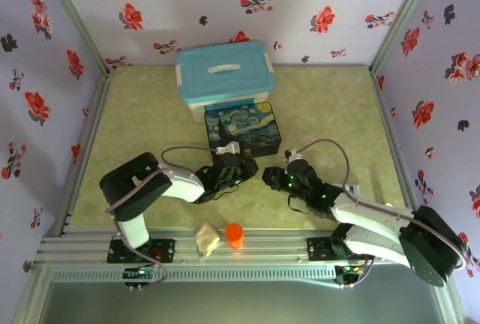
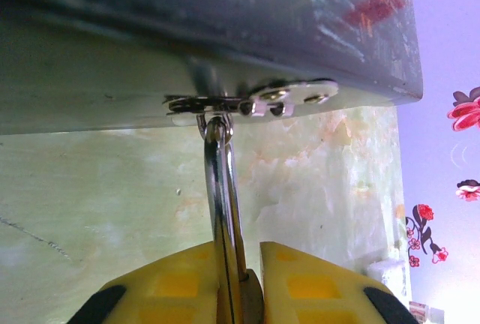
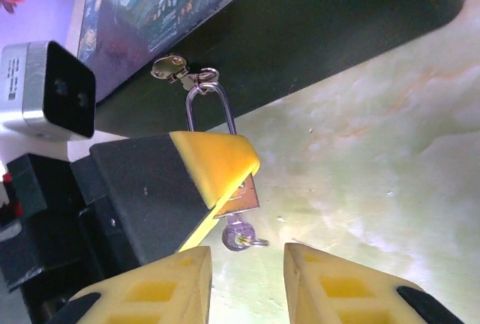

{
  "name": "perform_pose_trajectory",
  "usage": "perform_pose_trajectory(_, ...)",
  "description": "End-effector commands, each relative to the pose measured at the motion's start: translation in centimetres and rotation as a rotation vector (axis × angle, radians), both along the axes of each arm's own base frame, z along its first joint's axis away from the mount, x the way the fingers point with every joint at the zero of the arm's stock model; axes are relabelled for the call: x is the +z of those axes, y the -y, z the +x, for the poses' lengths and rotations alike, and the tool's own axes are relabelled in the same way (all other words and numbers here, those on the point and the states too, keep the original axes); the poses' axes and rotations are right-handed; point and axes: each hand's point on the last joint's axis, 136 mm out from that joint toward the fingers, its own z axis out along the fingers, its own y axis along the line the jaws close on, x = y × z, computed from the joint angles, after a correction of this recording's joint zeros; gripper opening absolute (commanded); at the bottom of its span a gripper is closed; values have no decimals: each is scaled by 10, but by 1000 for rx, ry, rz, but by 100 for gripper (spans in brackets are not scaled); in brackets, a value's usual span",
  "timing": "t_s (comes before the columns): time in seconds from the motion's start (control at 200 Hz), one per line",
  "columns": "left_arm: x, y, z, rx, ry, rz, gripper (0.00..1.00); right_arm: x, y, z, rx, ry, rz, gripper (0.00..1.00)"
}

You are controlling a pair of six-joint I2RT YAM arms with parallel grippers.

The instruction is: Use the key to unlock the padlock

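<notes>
The left tool (image 2: pixel 240 285) is pressed together on the padlock (image 3: pixel 241 193). Its yellow fingers (image 2: pixel 176 288) close on either side of the brass body, whose edge shows in the slit between them. The left arm (image 1: pixel 150 185) bends out from its base and reaches forward and to the right, with the wrist held low over the tabletop (image 3: pixel 390 151).

Straight ahead of this tool, the thin silver shackle runs from the fingers to the gold clasp (image 2: pixel 289 97) and is hooked through its ring. The clasp sits on the near side of the painted box (image 1: pixel 242 129).

The right tool (image 3: pixel 247 285) faces the left one from the other side, with its fingers spread and touching nothing. The right arm (image 1: pixel 375 223) lies long and low, angled forward and to the left.

Just beyond the gap between the right tool's fingertips, the key (image 3: pixel 241 235) pokes out from under the padlock body. It is small, thin and pale grey, with a tiny ring on its head. How far it sits in the lock cannot be told, because the left tool's finger covers much of the brass body. In the top view both tools hide the padlock entirely.

Beyond the painted box stands a blue-lidded tub (image 1: pixel 225 73). Behind both tools, at the near edge, is an orange cylinder (image 1: pixel 235 234).
</notes>
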Motion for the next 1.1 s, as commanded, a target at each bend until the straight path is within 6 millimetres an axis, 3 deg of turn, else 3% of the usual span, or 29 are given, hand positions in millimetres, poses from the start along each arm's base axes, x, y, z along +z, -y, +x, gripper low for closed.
perform_pose_trajectory(0.0,12,16,-14,-50,-68,-82,0,-32,23,-17,128,-16,-289,31)
perform_pose_trajectory(0.115,11,16,-14,-43,-75,-94,0,-30,17,-13,184,-17,-361,37)
perform_pose_trajectory(0.305,13,18,-15,-48,-77,-101,0,-22,-3,-3,255,46,-397,37)
perform_pose_trajectory(0.58,18,20,-16,-52,-83,-123,0,-18,-34,-6,367,172,-463,37)
perform_pose_trajectory(0.695,20,20,-16,-56,-79,-119,0,-23,-30,1,341,194,-532,36)
perform_pose_trajectory(1.095,30,22,-19,-72,-82,-147,0,-13,-26,23,215,416,-564,28)
